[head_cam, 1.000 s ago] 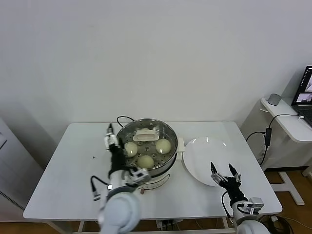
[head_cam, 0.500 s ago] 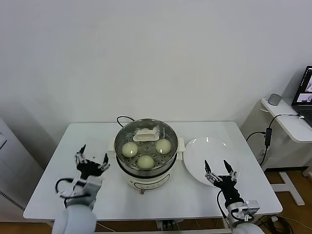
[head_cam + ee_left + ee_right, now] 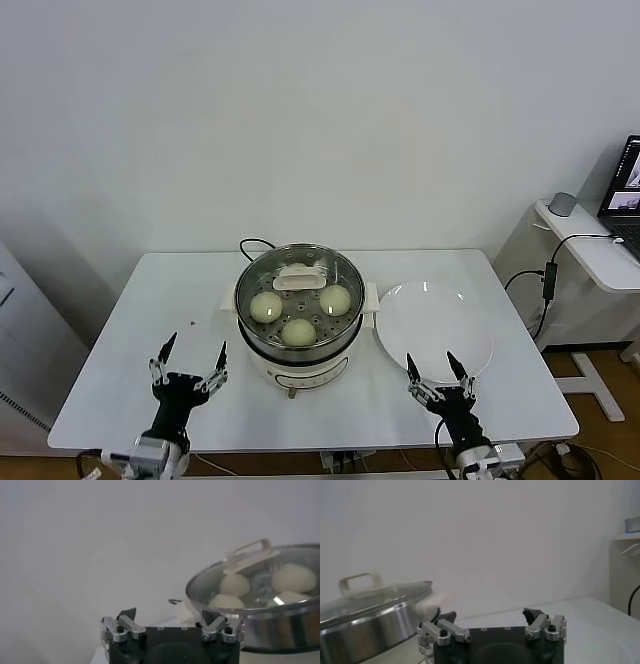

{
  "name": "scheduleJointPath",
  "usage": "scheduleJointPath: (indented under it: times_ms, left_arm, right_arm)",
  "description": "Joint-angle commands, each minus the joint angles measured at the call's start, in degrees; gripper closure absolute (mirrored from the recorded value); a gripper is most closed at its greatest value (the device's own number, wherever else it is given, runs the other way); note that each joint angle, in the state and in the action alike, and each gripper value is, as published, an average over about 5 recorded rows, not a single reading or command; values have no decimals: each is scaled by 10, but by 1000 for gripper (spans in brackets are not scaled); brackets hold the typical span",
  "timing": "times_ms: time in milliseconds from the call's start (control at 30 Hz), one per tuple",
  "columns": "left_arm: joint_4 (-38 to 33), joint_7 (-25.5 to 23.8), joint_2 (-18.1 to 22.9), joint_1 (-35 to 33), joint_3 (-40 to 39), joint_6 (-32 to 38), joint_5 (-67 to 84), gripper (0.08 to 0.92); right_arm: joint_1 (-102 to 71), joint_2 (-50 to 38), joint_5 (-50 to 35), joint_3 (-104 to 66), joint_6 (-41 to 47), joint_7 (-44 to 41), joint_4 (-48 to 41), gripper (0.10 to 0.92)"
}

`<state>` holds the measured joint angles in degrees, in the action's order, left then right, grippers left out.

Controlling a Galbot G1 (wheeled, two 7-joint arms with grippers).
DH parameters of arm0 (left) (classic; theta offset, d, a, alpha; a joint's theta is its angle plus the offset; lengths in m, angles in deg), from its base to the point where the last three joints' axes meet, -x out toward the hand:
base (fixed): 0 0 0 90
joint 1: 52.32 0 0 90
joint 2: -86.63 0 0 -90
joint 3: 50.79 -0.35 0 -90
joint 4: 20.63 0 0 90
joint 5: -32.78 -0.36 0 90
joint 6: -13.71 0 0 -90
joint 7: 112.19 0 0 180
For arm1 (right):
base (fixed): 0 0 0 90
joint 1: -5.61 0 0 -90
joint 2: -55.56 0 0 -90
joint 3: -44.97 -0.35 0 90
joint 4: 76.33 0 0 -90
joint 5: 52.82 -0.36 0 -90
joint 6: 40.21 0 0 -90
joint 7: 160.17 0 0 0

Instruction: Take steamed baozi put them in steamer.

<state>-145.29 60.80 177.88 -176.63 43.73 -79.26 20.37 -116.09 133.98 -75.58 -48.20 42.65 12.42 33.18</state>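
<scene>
**Buns under glass, both grippers wide and empty**

The left gripper point(image 3: 188, 356) hovers over the near left part of the white rectangular table point(image 3: 120, 330), its black fingers spread wide and holding nothing. Ahead of it and toward the robot's right stands the round shiny stainless-steel steamer point(image 3: 300, 300) on its white electric base, well apart from the fingertips. A round clear glass lid with a cream handle point(image 3: 301, 279) sits on the pot. Through the glass, three smooth pale cream-white round baozi point(image 3: 266, 305) rest on the perforated tray; in the left wrist view more pale shapes show under the lid, though their count cannot be told there.

The right gripper point(image 3: 433, 369) hangs over the near right edge of the table, fingers also spread wide and empty. Just ahead of it lies the flat round white plate point(image 3: 435, 330), bare, with the fingertips over its near rim. The steamer stands to this gripper's left, beside the plate. A black cord point(image 3: 252, 243) curls behind the pot.
</scene>
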Motion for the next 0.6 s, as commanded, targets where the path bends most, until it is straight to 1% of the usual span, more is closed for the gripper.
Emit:
scheduleJointPath:
  times_ms: [33,233,400,600]
  left_arm:
    - [15,35,8,-64,8,67,41,177]
    - [5,29,-4,-72,5,37,45,177]
    - [-23,8,-7,-84,1,8,57,177]
    - [-44,-6,-12,-90,5,-8,58,177]
  right_arm:
    - [-42,3,9,10,-4,-3,10,203]
    - [-44,-4,17,22,-3,-2,10,203]
    - [-49,-15,26,20,3,-2,25,203]
    - [-50,-28,24,17,27,6,50,203]
